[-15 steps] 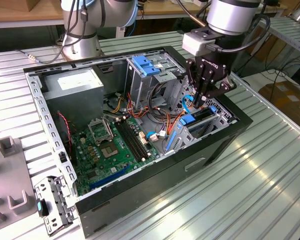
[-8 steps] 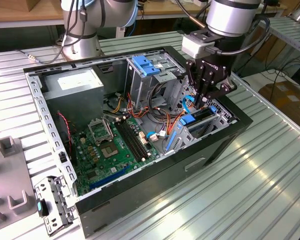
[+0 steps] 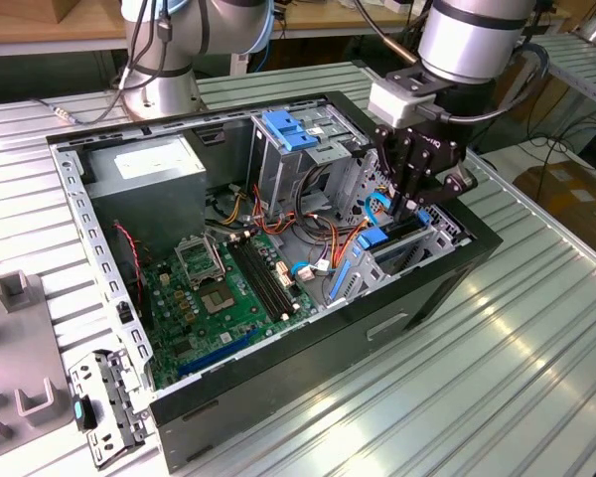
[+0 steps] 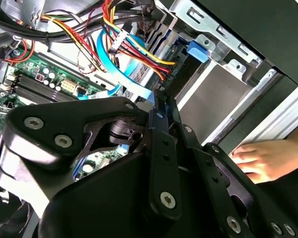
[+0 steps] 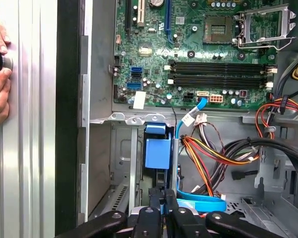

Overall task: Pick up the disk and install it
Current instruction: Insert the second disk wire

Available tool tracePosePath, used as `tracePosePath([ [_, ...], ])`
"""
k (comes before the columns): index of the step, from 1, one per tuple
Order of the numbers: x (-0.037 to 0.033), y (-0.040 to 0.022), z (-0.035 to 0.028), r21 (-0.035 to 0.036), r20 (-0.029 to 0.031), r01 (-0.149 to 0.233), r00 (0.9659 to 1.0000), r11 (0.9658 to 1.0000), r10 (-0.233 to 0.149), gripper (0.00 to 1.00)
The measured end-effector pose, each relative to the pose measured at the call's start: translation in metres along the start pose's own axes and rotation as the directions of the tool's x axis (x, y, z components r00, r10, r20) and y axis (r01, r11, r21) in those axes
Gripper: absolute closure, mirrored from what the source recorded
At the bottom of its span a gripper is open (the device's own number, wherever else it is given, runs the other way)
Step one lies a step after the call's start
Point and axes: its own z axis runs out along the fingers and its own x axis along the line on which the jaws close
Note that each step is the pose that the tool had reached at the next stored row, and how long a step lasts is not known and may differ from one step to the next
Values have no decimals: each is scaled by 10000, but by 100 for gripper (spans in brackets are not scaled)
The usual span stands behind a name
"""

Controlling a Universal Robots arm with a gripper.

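We see the gripper (image 3: 414,204) reaching down into the open computer case (image 3: 457,273) at its front corner, fingers nearly together (whether they pinch anything we cannot tell). Just below them the disk (image 5: 158,153) stands on edge in the drive bay, beside the green motherboard (image 3: 223,298). A person's hand (image 4: 265,158) rests outside the case.

Arm (image 3: 472,35): silver-grey cylindrical links, blue joint caps, black cables looped alongside. White box-shaped block (image 3: 405,99) sits at the wrist above the gripper (image 3: 415,204). Gripper is matte black, with flat linkage plates and narrow fingers (image 4: 164,148), and silver hex-socket screws (image 4: 168,199) at the pivots. Small white lettering on its body.
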Motion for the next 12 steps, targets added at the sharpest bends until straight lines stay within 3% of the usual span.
tracePosePath([
  [1,18,1,4,5,119,-6,9999,10000,6,84],
  [3,40,1,6,9,293,-14,9996,10000,14,84],
  [4,55,2,9,15,462,-23,9989,10000,22,84],
  [5,66,2,10,18,566,-28,9984,10000,27,84],
  [7,95,4,16,21,652,-33,9979,10000,32,84],
  [12,120,5,20,21,702,-36,9975,10000,34,84],
])
